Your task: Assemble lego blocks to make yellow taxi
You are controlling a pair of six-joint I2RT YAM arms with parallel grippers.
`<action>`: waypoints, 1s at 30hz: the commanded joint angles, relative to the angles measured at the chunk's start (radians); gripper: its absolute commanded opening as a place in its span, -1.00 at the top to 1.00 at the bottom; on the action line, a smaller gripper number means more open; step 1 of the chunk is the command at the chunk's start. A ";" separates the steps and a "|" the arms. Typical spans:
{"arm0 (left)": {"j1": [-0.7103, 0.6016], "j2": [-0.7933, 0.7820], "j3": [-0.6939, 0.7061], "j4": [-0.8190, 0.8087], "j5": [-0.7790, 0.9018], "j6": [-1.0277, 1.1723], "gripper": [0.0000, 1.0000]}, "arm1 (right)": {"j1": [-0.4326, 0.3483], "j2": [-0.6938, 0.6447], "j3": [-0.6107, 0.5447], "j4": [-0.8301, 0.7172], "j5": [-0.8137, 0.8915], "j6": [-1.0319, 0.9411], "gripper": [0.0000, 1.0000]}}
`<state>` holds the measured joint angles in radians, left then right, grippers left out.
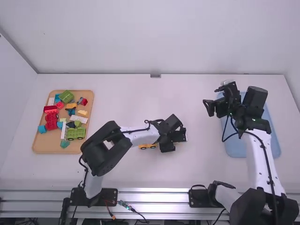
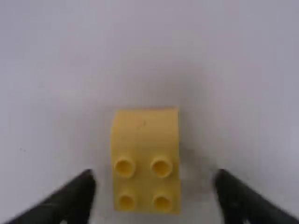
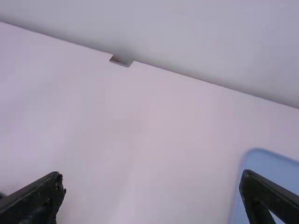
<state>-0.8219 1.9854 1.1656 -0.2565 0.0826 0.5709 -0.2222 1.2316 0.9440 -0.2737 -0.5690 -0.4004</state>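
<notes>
Nearest, from high view: yellow wheeled toy base [image 1: 147, 146], set on white table [image 1: 201, 164] just beside left arm [image 1: 140, 136]; top partly covered, joins there impossible to tell. Next, from left wrist view: yellow plastic block [image 2: 145, 144], curved at one end, four-studded at other, lying on table, untouched, framed by left gripper [image 2: 154, 177], open. Stage, judged: early. Done: base and block out on table. Left, probably: grasp block, seat on base, add remaining yellow parts. Farther, both sides: tan tray [image 1: 41, 144] of mixed coloured bricks, some yellow; light blue shallow tray [image 1: 235, 147], perhaps for finished taxi. Beyond: right gripper [image 3: 152, 178], raised, open, holding nothing. Gained from high view: wheels, overall layout; from left wrist view: studs; from right wrist view: far corner of blue tray, overlapped in high view.
</notes>
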 commanded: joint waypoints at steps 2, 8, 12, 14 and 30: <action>0.004 0.012 -0.005 -0.047 -0.016 0.032 -0.98 | -0.002 -0.012 -0.010 -0.003 -0.006 -0.001 -0.98; 0.019 -0.038 0.091 -0.201 -0.005 0.101 -0.98 | -0.002 -0.012 -0.010 -0.032 -0.005 -0.048 -0.99; 0.070 -0.152 0.089 -0.220 0.016 0.137 -0.98 | -0.002 -0.012 -0.013 -0.047 -0.006 -0.080 -0.99; 0.101 -0.210 0.077 -0.214 0.016 0.137 -0.98 | -0.001 -0.012 -0.026 -0.036 -0.008 -0.101 -0.99; 0.537 -0.720 -0.594 0.408 0.676 0.262 -0.98 | 0.110 -0.011 -0.540 0.522 -0.404 -0.364 -0.99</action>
<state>-0.3225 1.2850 0.6491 0.0914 0.5716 0.8627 -0.1474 1.2308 0.4366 0.2142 -0.9287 -0.7650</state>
